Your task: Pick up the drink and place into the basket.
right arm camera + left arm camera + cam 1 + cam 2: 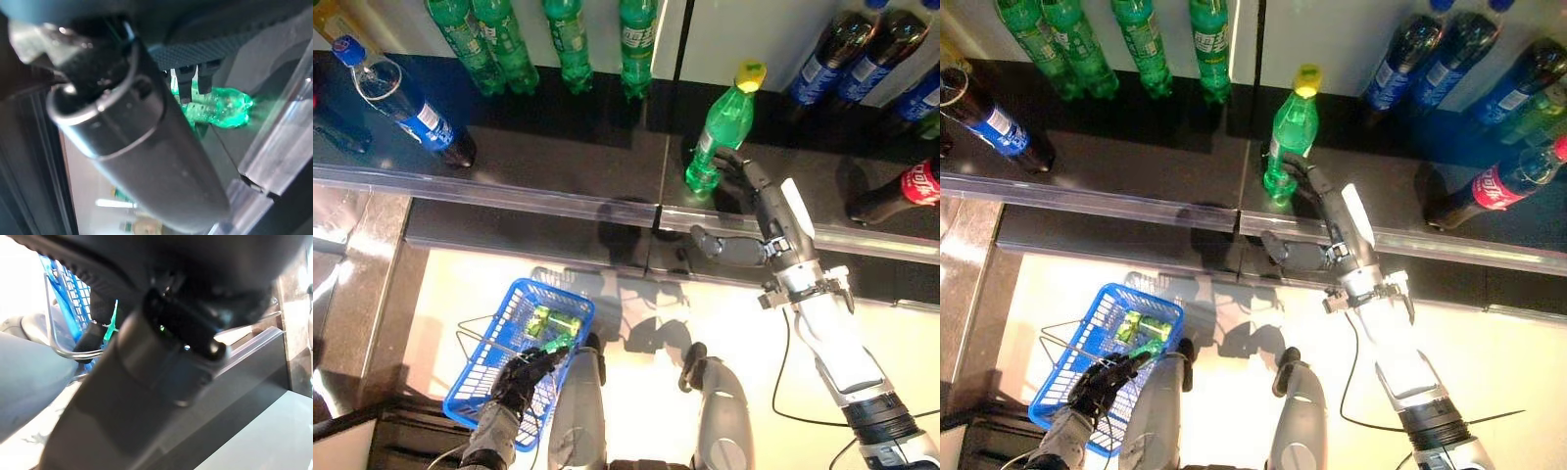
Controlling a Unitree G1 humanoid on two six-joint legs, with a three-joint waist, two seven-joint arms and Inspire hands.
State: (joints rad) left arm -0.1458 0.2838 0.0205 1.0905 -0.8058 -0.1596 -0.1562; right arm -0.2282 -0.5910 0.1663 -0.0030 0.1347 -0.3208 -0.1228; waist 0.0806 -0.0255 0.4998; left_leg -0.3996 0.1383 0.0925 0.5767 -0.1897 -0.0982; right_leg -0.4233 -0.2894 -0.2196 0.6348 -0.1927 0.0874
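At twelve o'clock the green soda bottle (722, 132) stands on the dark shelf (558, 162), right hand (744, 220) fingers open beside its base. At seven o'clock, left hand (524, 377) grips the blue basket (514, 338) handle.

Dark shelf (558, 157) bearing bottles (720, 127)

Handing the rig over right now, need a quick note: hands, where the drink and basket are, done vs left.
Right hand: reached onto the shelf, fingers at the base of the standing green bottle with the yellow cap; it is not gripped yet.
Left hand: low at the robot's left, curled round the wire handle of the blue basket.
Basket: already holds a green item, hard to make out.
Done: basket in hand, right hand at the bottle.
Left: secure the grip, lift the bottle off the shelf, carry it down and set it in the basket.
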